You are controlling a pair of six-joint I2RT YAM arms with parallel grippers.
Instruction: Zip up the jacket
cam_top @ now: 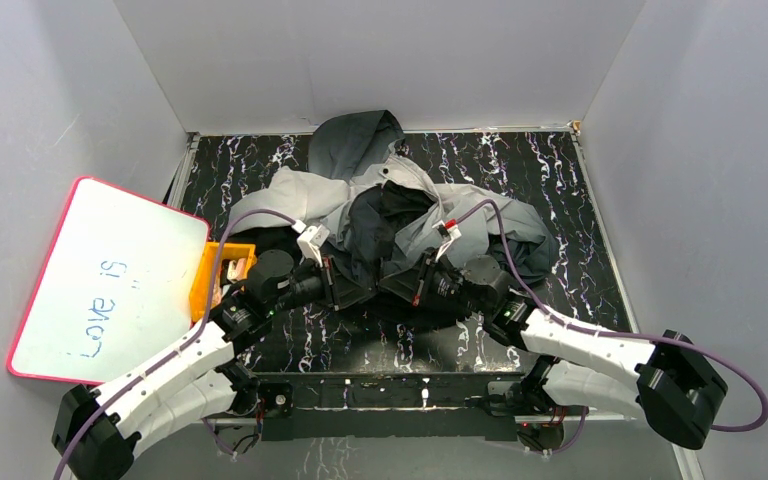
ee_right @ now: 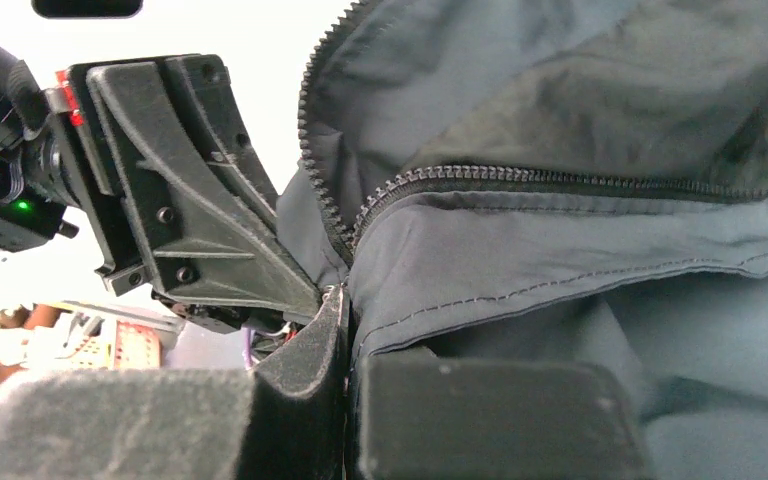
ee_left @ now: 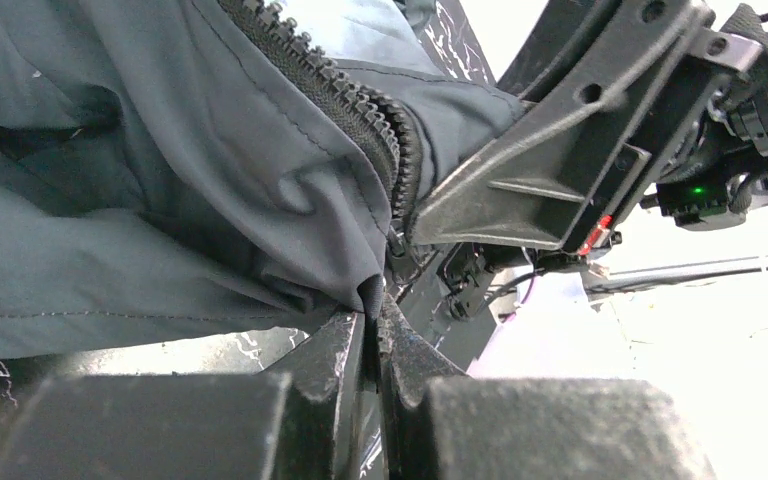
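1. My left pincer (ee_left: pixel 373 312) is clenched on the jacket (cam_top: pixel 415 205) hem beside the zipper (ee_left: pixel 355 105).
2. My right pincer (ee_right: pixel 345 300), facing it closely, grips the opposite front edge.
3. The jacket lies crumpled mid-surface (cam_top: pixel 580 215), hood (cam_top: pixel 360 135) at the far edge.

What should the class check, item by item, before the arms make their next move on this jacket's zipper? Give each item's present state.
1. Left tool shut on jacket fabric beside the zipper's end: ok.
2. Right tool shut on fabric at the zipper's end: ok.
3. Zipper teeth rows joined: not ok, they diverge.
4. Slider seated on both rows: cannot tell.
5. Jacket spread flat: not ok, bunched.
6. Both tools tip to tip at the near hem: ok.
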